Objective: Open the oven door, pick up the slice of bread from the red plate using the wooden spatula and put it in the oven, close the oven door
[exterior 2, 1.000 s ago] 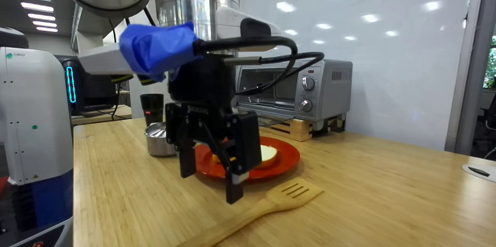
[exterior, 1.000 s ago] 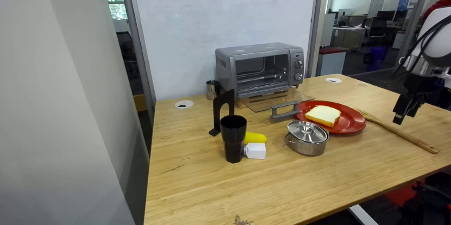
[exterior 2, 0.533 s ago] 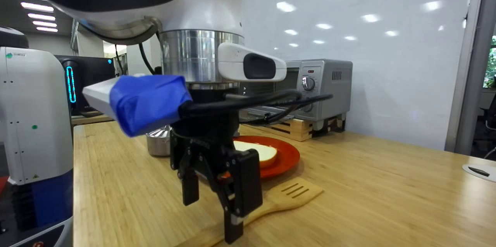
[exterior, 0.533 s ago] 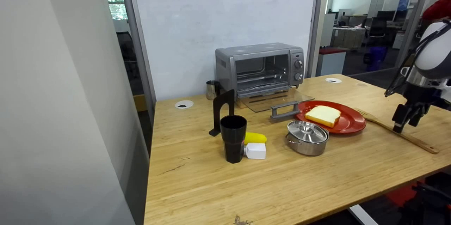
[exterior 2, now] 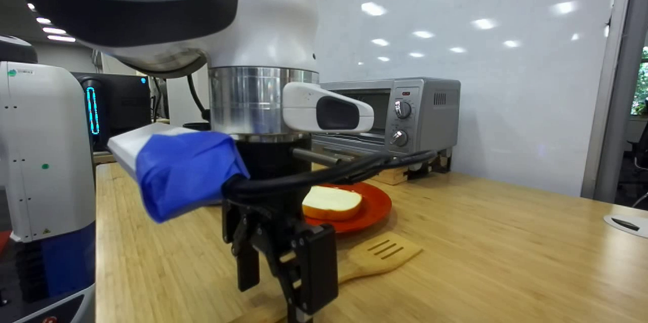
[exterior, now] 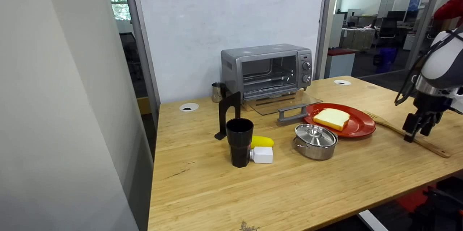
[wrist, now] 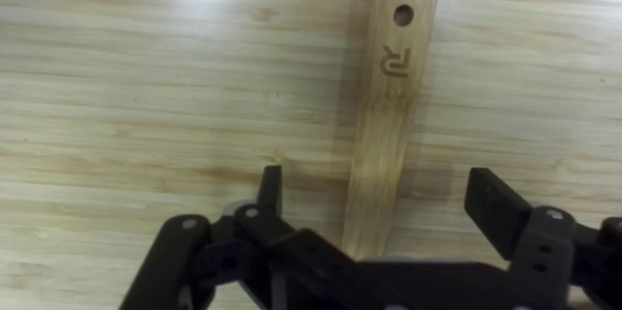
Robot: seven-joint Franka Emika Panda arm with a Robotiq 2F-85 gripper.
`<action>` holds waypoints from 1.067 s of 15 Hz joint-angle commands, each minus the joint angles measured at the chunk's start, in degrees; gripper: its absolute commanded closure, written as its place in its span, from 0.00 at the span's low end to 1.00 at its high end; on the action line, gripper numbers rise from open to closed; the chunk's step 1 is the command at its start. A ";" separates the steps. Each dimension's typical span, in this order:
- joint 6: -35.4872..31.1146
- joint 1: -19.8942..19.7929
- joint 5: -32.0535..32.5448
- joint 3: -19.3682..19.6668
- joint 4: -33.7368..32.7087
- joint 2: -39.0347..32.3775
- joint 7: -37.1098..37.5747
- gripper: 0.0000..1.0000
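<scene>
The silver oven (exterior: pixel 266 50) stands at the back; it also shows in an exterior view (exterior 2: pixel 439 120). The oven door (exterior: pixel 278 103) is open, folded down to the front. The slice of bread (exterior: pixel 332 117) lies on the red plate (exterior: pixel 364 126), seen in both exterior views. The wooden spatula (exterior: pixel 390 126) lies flat on the table beside the plate, its slotted head (exterior 2: pixel 387 252) near the plate. My gripper (wrist: pixel 375 171) is open and empty, low over the spatula's handle (wrist: pixel 388 115), with one finger on each side. The fingers are apart from the handle.
A lidded metal pot (exterior: pixel 315 147) stands in front of the plate. A black cup (exterior: pixel 240 144), a white bottle (exterior: pixel 263 155), a yellow object (exterior: pixel 263 141) and a black stand (exterior: pixel 222 115) are further left. A metal pitcher (exterior: pixel 216 93) is beside the oven.
My gripper has come down towards the spatula's handle and turned slightly, staying open. The spatula, bread, plate and oven door have not moved.
</scene>
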State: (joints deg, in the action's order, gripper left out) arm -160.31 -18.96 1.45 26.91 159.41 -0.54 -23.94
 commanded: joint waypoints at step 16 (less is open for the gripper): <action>6.44 -0.64 4.76 -2.34 -0.27 4.90 -1.32 0.94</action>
State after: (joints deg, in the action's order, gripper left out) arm -159.70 -18.00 2.88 25.93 159.13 0.14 -24.39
